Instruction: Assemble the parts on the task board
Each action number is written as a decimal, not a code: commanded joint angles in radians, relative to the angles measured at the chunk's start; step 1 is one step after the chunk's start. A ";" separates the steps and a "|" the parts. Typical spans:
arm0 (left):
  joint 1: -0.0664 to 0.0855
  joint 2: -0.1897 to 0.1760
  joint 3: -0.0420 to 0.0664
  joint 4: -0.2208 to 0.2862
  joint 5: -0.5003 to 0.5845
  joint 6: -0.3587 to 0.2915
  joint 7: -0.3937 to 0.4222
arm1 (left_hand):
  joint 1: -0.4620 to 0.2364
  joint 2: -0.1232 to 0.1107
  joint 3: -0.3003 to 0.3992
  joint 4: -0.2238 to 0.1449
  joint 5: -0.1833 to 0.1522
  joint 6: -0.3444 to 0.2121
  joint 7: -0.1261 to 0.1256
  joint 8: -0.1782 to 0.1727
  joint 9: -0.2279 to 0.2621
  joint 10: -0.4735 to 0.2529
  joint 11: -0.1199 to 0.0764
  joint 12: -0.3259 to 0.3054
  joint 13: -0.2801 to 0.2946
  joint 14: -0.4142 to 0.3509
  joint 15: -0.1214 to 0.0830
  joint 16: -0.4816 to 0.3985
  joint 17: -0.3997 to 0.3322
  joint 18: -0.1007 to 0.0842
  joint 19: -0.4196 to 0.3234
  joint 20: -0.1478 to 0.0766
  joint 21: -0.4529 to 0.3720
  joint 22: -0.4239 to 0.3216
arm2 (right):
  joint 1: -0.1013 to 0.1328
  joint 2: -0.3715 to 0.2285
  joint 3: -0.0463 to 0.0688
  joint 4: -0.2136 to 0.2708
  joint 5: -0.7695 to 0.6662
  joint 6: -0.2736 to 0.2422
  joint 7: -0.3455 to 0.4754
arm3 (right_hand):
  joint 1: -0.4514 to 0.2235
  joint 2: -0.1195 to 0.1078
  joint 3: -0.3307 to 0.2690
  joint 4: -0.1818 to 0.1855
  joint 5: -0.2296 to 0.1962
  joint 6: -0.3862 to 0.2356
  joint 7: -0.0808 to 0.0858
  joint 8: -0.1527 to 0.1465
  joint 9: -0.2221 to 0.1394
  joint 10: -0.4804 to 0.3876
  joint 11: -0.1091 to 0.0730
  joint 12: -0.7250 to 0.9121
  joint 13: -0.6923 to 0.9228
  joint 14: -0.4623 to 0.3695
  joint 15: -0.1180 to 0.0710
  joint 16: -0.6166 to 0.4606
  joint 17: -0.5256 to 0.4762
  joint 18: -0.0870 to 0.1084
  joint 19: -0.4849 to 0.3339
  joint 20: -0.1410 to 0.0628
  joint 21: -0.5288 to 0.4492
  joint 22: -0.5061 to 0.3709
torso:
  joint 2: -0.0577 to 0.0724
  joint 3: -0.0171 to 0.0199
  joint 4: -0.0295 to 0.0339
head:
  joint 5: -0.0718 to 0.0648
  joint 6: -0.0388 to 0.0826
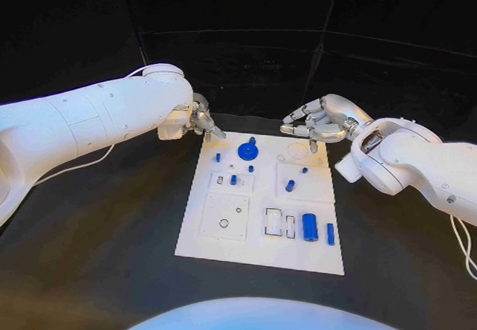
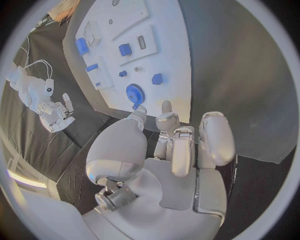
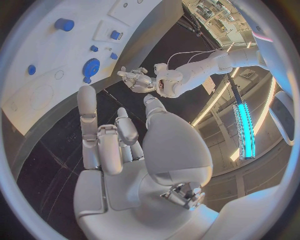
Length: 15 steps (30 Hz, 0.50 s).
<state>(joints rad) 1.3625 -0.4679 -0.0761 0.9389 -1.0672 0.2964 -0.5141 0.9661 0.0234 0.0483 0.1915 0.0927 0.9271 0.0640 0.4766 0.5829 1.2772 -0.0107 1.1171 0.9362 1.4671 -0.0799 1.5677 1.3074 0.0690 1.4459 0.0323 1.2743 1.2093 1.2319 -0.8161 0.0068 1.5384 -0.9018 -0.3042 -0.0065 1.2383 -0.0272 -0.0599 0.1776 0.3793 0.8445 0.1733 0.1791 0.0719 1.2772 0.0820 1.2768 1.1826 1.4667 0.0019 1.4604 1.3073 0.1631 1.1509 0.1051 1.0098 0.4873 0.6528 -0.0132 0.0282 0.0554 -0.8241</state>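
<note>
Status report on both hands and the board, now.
Left hand nearly closed and right hand part open, hovering at task board far edge. Blue gear on board, untouched. Nothing blocking.

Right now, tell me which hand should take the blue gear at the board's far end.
Probably left: the left hand hovers nearly closed just beside the blue gear, while the right hand sits farther off.

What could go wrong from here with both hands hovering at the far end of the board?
1. Both hands look empty, and the left hand hangs close to the blue gear; a clumsy reach might nudge it or the small blue parts beside it.
2. The right hand hovers over the task board at its far edge; pressing there might shift the board.
3. The blue cylinder lies on its side and could roll if the board is jolted.
</note>
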 commanded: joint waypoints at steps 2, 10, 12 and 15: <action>-0.008 0.015 0.000 -0.033 -0.006 0.057 0.007 | 0.012 0.000 -0.008 0.000 -0.005 0.001 0.001 -0.004 -0.002 -0.003 0.002 0.001 0.002 0.104 0.008 0.003 0.263 0.013 -0.005 0.002 -0.004 -0.001 | 0.002 0.003 0.001 -0.001 0.004 0.002 0.007 | -0.002 0.006 -0.003 0.005 0.005 -0.008 -0.002 0.005 -0.001 -0.007 0.002 0.004 -0.003 0.055 0.000 -0.007 0.038 0.015 0.002 0.000 -0.008 -0.004 | 0.000 -0.0003 0.0015 | 0.003 -0.001; -0.026 0.041 0.001 -0.075 -0.006 0.077 0.020 | 0.022 -0.006 -0.030 0.002 -0.010 0.007 0.002 -0.009 -0.012 -0.003 0.003 0.001 -0.001 0.104 0.009 0.003 0.263 0.014 -0.006 0.004 -0.006 -0.002 | 0.002 0.010 0.001 -0.004 0.004 0.000 0.010 | -0.001 0.007 -0.004 0.005 0.006 -0.008 -0.002 0.005 -0.001 -0.008 0.002 0.003 -0.003 0.055 0.000 -0.007 0.038 0.015 0.001 0.000 -0.009 -0.005 | -0.001 0.0013 0.0009 | 0.006 -0.005; -0.029 0.046 0.001 -0.078 -0.006 0.079 0.026 | 0.022 -0.005 -0.041 0.009 -0.019 0.010 0.002 -0.012 -0.017 -0.002 0.003 0.001 -0.002 0.104 0.009 0.003 0.263 0.014 -0.005 0.005 -0.006 -0.001 | 0.002 0.011 0.001 -0.005 0.004 0.001 0.009 | -0.001 0.007 -0.004 0.005 0.006 -0.008 -0.002 0.005 -0.001 -0.008 0.002 0.003 -0.003 0.055 0.000 -0.007 0.038 0.015 0.001 0.000 -0.009 -0.005 | -0.001 0.0011 0.0012 | 0.007 -0.006; -0.033 0.051 0.001 -0.079 -0.006 0.082 0.032 | 0.025 -0.003 -0.055 0.016 -0.034 0.014 0.002 -0.016 -0.024 -0.001 0.003 0.002 -0.003 0.104 0.010 0.003 0.263 0.014 -0.005 0.005 -0.006 0.000 | 0.002 0.013 0.001 -0.006 0.004 0.001 0.009 | -0.001 0.007 -0.004 0.005 0.006 -0.008 -0.002 0.005 -0.001 -0.008 0.002 0.003 -0.003 0.055 0.000 -0.007 0.038 0.015 0.001 0.000 -0.009 -0.005 | -0.002 0.0004 0.0018 | 0.008 -0.006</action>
<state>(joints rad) 1.3287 -0.4188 -0.0756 0.8618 -1.0672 0.3514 -0.5039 0.9838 0.0199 -0.0035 0.2073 0.0618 0.9350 0.0643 0.4642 0.5596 1.2772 -0.0107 1.1171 0.9341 1.4635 -0.0764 1.5677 1.3074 0.0690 1.4460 0.0323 1.2743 1.2080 1.2317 -0.8043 0.0069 1.5328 -0.9015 -0.3044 -0.0058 1.2383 -0.0272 -0.0624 0.1801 0.3792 0.8446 0.1733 0.1791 0.0719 1.2772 0.0821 1.2768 1.1809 1.4667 0.0019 1.4605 1.3073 0.1631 1.1509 0.1051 1.0056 0.4828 0.6518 -0.0124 0.0293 0.0630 -0.8298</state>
